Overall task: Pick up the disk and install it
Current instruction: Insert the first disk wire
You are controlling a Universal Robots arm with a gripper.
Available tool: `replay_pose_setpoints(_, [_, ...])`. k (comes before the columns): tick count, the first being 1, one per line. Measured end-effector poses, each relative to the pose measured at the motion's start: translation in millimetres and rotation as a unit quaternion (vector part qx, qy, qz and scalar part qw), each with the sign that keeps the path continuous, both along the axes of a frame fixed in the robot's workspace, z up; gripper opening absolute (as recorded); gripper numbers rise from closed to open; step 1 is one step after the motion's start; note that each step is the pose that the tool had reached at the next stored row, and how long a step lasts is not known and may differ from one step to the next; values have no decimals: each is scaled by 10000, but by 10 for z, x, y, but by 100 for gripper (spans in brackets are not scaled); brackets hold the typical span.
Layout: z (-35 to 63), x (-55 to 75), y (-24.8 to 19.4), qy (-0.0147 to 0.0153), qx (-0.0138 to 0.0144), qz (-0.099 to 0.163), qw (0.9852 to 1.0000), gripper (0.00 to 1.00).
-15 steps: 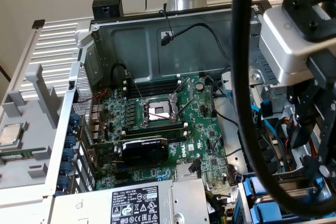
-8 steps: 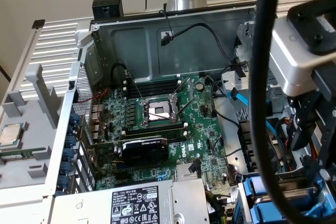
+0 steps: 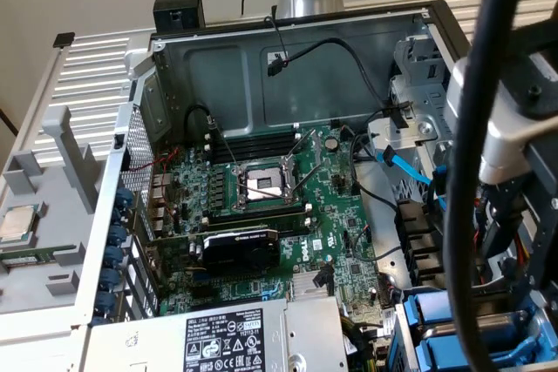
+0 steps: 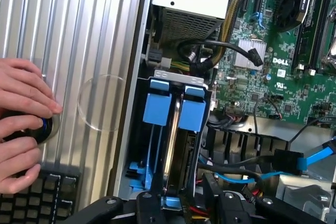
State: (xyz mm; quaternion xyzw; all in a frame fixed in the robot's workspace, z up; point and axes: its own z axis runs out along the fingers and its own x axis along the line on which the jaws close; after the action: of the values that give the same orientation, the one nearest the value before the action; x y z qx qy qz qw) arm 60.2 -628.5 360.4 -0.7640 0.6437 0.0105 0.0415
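Observation:
The disk [image 4: 169,153] stands on edge in the drive bay at the case's corner, its silver side showing between two blue carriers [image 4: 157,109] [image 4: 192,115]. My gripper [image 4: 184,209] hangs right over the bay, its black fingers [image 4: 148,206] apart on either side of the disk's near end. Wires show in the gap beside the disk, and I see no finger pressing on it. In the exterior view the gripper's body [image 3: 514,180] and its thick black cable [image 3: 475,172] fill the exterior view's right, above the blue carriers [image 3: 432,320].
The open computer case [image 3: 296,67] holds a motherboard [image 3: 340,206], an empty processor socket [image 3: 261,185], a graphics card [image 3: 240,246] and a power supply [image 3: 227,337]. Blue data cables [image 4: 315,157] run beside the bay. A person's hands [image 4: 23,124] rest on a knob and keyboard [image 4: 37,195]. A processor chip [image 3: 19,222] lies outside.

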Motion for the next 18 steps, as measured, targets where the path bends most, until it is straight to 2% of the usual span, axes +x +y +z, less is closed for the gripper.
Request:
replay_pose_setpoints(2, [-19,2,-1,15,9,66,10000,44])
replay_pose_setpoints(5, [-42,6,-1,31,41,142,9999,44])
replay_pose_setpoints(7, [-54,11,-2,37,72,181,9998,44])
replay_pose_setpoints(10, [-73,25,-12,53,139,205,9997,44])
replay_pose_setpoints(12, [-83,36,-24,84,166,211,9996,44])
replay_pose_setpoints(16, [-95,55,-35,170,207,235,9994,44])
replay_pose_setpoints(18, [-97,65,-36,194,239,253,9992,44])
